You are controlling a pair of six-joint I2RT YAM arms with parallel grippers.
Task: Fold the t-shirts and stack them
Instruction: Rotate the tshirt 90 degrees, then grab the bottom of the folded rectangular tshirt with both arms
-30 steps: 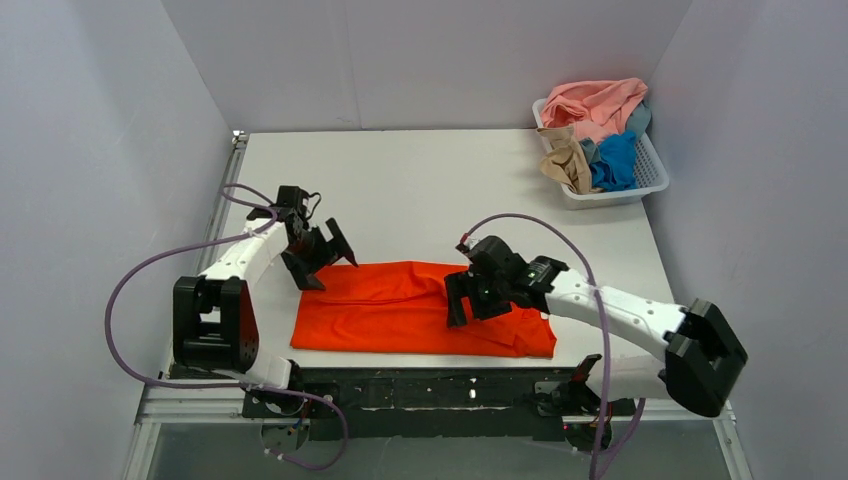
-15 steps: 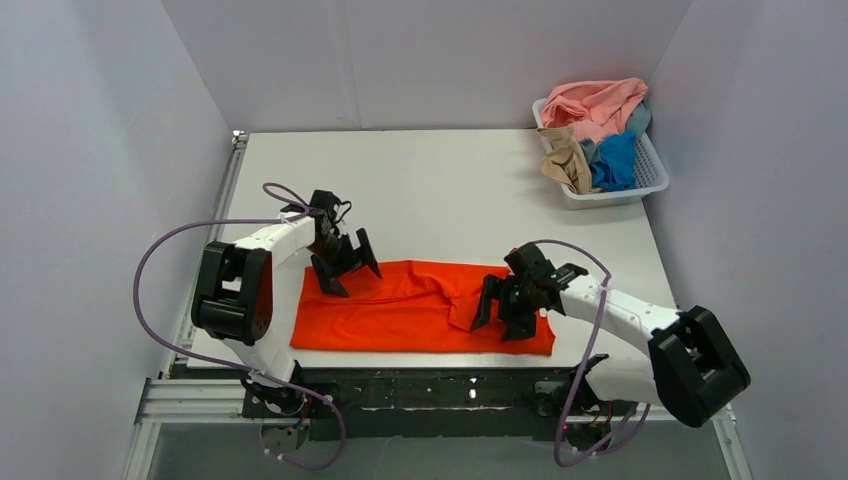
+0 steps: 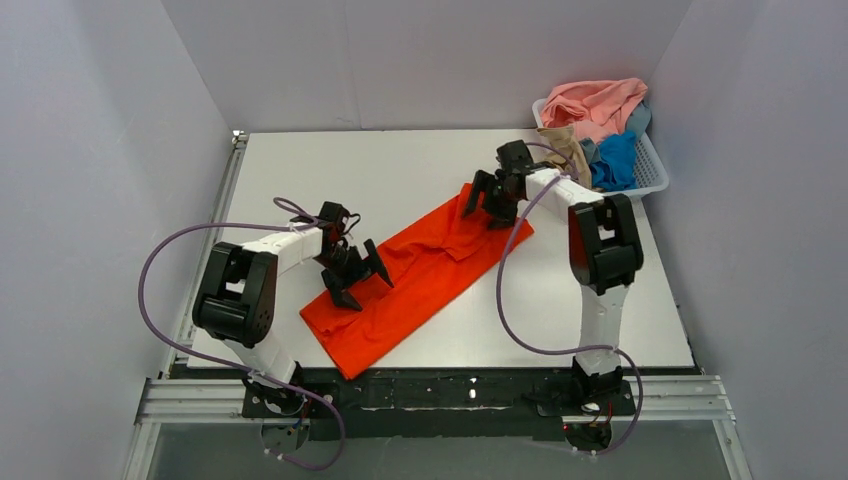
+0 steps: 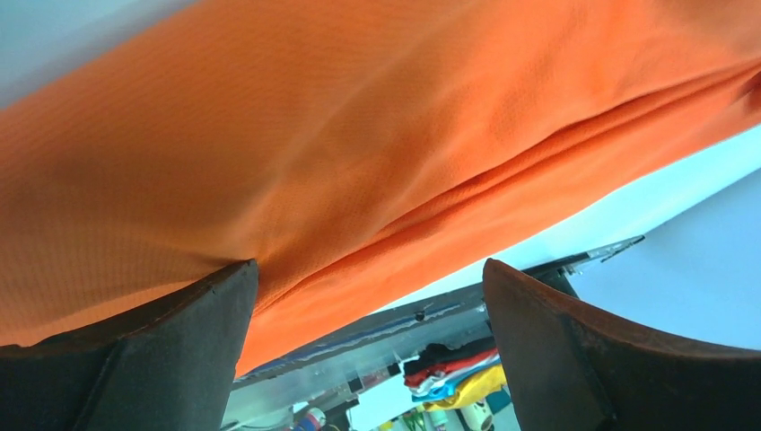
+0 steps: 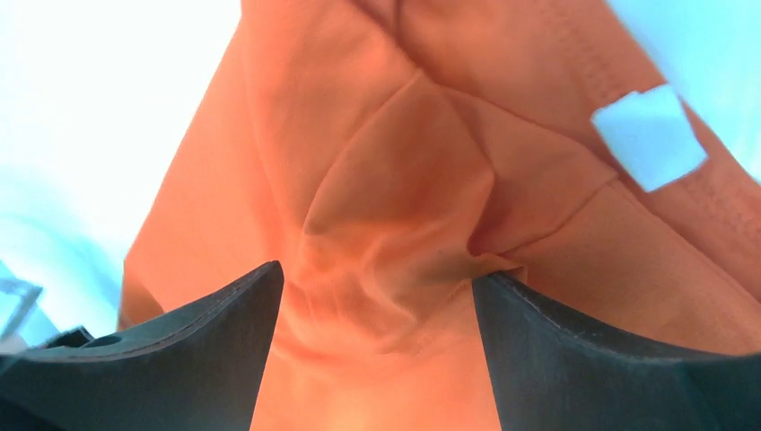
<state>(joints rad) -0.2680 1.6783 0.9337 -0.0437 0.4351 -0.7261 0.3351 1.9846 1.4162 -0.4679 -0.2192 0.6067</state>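
The bright orange-red t-shirt (image 3: 420, 270) lies flat in a long folded strip, running diagonally from the near left to the far right of the table. My left gripper (image 3: 357, 277) is open over the strip's near-left part, and in the left wrist view its jaws (image 4: 368, 269) stand wide apart against the orange cloth (image 4: 359, 135). My right gripper (image 3: 490, 203) is open on the strip's far end. The right wrist view shows its jaws (image 5: 377, 274) spread over wrinkled orange cloth (image 5: 395, 206) with a white label (image 5: 648, 135).
A white slatted basket (image 3: 620, 198) stands at the far right corner. It holds a salmon pink shirt (image 3: 595, 100), a tan-beige shirt (image 3: 565, 160) and a blue shirt (image 3: 615, 160). Grey walls close in the table on three sides.
The orange shirt swung from lying along the near edge to a diagonal. My right gripper moved far back toward the basket with the shirt's right end. My left gripper shifted slightly nearer and right.
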